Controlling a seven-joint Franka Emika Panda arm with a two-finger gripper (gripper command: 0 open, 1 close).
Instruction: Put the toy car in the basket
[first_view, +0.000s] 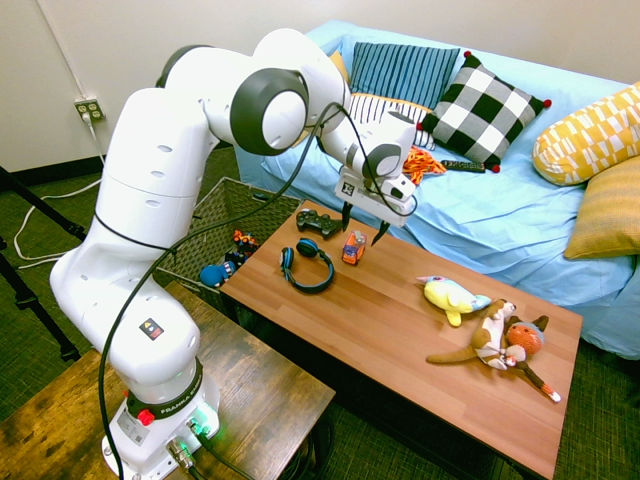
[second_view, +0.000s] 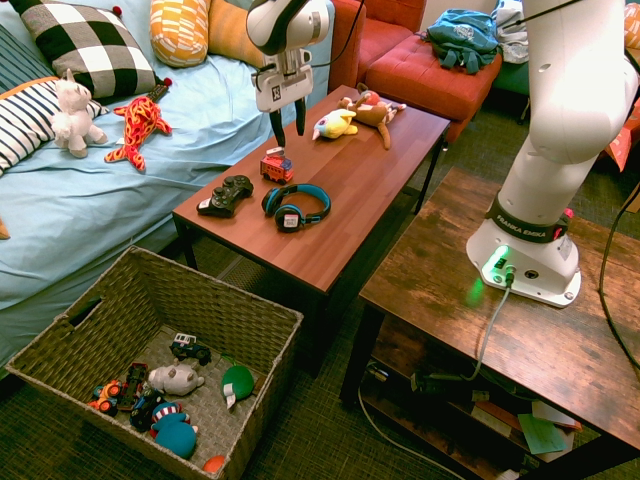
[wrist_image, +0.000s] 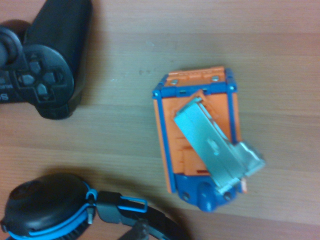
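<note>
The toy car (first_view: 353, 247) (second_view: 276, 166) is small, boxy and orange with blue trim. It stands on the wooden coffee table (first_view: 400, 340) between a controller and headphones. In the wrist view the toy car (wrist_image: 200, 142) shows from above, with a grey metal piece lying across it. My gripper (first_view: 364, 232) (second_view: 288, 130) hangs open just above the car, its fingers pointing down and holding nothing. The basket (second_view: 150, 290) (first_view: 222, 196) is a large woven rectangle on the floor past the table's end, with several small toys inside.
A black game controller (first_view: 318, 221) (wrist_image: 45, 60) and blue-black headphones (first_view: 307, 265) (second_view: 295, 205) lie close beside the car. Plush toys (first_view: 452, 296) (first_view: 505, 342) lie further along the table. A blue sofa (first_view: 500, 200) with pillows runs behind it.
</note>
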